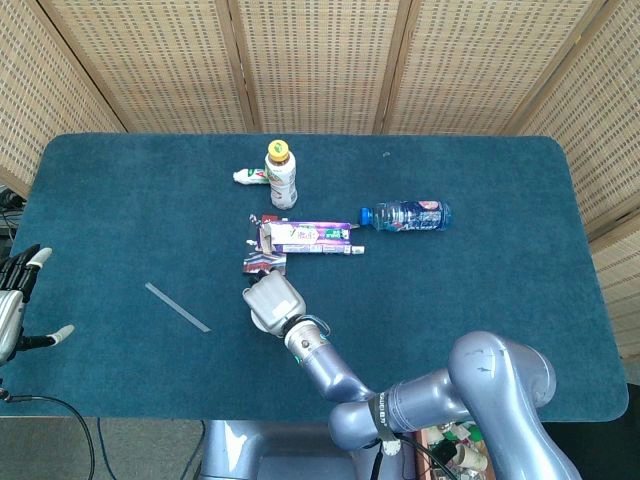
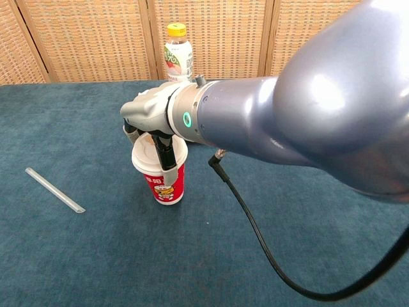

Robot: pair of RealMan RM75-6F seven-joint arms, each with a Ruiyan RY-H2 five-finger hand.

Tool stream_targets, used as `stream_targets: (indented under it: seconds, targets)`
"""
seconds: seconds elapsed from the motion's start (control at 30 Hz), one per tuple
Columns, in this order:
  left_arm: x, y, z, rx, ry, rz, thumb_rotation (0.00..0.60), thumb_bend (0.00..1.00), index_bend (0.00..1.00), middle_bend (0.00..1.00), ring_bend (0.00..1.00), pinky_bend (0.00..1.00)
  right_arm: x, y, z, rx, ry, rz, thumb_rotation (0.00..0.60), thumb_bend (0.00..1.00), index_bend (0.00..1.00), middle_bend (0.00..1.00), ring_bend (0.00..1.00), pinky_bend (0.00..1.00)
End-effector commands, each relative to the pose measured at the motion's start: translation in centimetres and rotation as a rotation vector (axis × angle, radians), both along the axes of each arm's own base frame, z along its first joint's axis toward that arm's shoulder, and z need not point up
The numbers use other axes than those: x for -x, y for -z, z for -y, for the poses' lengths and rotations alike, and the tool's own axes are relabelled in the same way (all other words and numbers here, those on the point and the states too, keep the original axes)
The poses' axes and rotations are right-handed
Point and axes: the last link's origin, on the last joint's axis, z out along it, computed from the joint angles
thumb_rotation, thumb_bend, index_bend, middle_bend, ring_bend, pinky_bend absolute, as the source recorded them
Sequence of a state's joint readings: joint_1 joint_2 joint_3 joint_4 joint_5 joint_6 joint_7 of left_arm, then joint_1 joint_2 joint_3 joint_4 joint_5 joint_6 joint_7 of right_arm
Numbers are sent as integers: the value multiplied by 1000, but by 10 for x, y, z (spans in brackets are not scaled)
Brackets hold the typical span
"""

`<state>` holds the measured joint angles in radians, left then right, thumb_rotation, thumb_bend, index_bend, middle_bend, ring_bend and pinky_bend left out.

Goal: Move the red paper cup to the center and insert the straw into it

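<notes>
On the dark teal felt tabletop (image 1: 480,300) there are two bottles, one paper cup, one straw, one small tube and one purple box: a yellow-capped drink bottle (image 1: 281,174) standing upright, a blue-capped clear water bottle (image 1: 405,215) lying on its side, a white-and-green tube (image 1: 249,176) lying beside the upright bottle, and a long purple carton (image 1: 305,237) lying flat between them. The red paper cup (image 2: 166,183) has a white lid and a cartoon print on its red wall; it stands upright near the middle of the tabletop's front half, just in front of the carton. The right hand (image 2: 153,118) sits over its top with fingers (image 2: 167,153) wrapped down the cup's side, clamped on it. The clear plastic straw (image 1: 177,306) lies flat, well to the left of the cup. The head view hides the cup almost wholly under the hand, while the chest view shows its wall and lid. Only the head view shows the left hand (image 1: 12,305), at the table's left edge, fingers spread and holding nothing.
</notes>
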<state>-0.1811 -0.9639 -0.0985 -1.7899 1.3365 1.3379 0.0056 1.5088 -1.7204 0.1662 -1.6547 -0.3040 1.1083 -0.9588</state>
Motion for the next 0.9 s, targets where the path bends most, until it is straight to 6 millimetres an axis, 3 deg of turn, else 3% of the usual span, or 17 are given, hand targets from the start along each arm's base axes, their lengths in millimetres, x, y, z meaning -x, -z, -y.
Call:
stream_targets:
  seconds: [0.03, 0.37, 0.57, 0.8, 0.9]
  targets:
    - [0, 0, 0, 2, 0, 0, 600, 77, 0, 0, 0, 0, 1, -1, -1, 5, -7, -1, 600, 0, 363, 241, 206, 236]
    - [-1, 0, 1, 2, 4, 1, 600, 76, 0, 0, 0, 0, 3, -4, -5, -12, 3, -14, 600, 0, 227, 102, 80, 184]
    - [-1, 0, 1, 6, 6, 4, 600, 77, 0, 0, 0, 0, 5, -13, -11, -55, 37, -34, 600, 0, 47, 0, 0, 107]
    - [-1, 0, 0, 2, 8, 16, 600, 77, 0, 0, 0, 0, 10, -48, -11, -72, 48, -20, 600, 0, 0, 0, 0, 6]
    - [0, -2, 0, -5, 8, 23, 600, 77, 0, 0, 0, 0, 26, -79, -4, -22, 18, -37, 600, 0, 0, 0, 0, 0]
